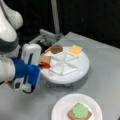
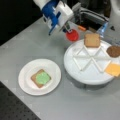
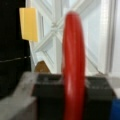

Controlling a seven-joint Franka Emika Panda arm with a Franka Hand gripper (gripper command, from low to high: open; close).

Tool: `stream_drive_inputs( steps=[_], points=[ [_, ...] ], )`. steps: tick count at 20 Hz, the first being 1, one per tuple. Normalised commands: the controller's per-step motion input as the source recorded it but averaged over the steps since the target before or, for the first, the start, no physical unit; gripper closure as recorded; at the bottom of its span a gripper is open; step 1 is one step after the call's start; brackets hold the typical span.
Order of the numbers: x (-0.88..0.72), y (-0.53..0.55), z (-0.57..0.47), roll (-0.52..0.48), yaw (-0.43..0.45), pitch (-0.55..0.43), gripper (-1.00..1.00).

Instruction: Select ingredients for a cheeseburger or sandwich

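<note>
A white and blue gripper [image 2: 68, 29] grips a red tomato slice [image 2: 72, 35], clamped by its edge and lifted clear of the surfaces below. In a front view the tomato hangs as a full round disc just off the rim of a divided white tray [image 2: 87, 75], over the grey table [image 2: 75, 105]. In a front view from the opposite side, the gripper [image 1: 43, 65] sits at the tray's left edge and the tomato slice [image 1: 46, 65] shows only as a small red patch beside the arm's blue housing.

The tray [image 1: 82, 71] is round, raised on a base, with ridges splitting it into wedge compartments. Three pieces lie along its rim in separate wedges: a tan bread slice [image 2: 92, 40], a brown round patty [image 2: 114, 51] and a yellow-orange cheese square [image 2: 113, 69]. The remaining wedges are bare white.

Well apart from the tray sits a white paper plate [image 2: 27, 82]. On it lies the started sandwich [image 2: 41, 78]: a tan bread square with green lettuce [image 2: 43, 77] on top.

The wrist view shows what neither front view does: the tomato slice [image 3: 73, 62] seen edge-on as a tall red band rising from between dark finger pads [image 3: 47, 87]. Behind it are the tray's white ridges [image 3: 50, 40], the cheese square [image 3: 29, 24] at upper left, and a small brown corner too partial to identify.
</note>
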Motion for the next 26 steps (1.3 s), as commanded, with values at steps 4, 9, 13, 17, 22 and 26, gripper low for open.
stream_drive_inputs(
  steps=[4, 9, 13, 17, 22, 26],
  points=[
    [0.43, -0.08, 0.28, -0.155, 0.079, 0.16, 1.0],
    [0.68, -0.14, 0.24, -0.076, 0.042, 0.166, 1.0],
    [0.74, -0.18, 0.09, 0.038, 0.09, 0.164, 1.0],
    [0.7, -0.19, -0.02, 0.096, 0.182, 0.152, 1.0],
    [0.77, -0.25, -0.06, 0.15, 0.274, 0.093, 1.0],
    [0.85, -0.38, 0.0, 0.16, 0.231, 0.105, 1.0]
  ],
)
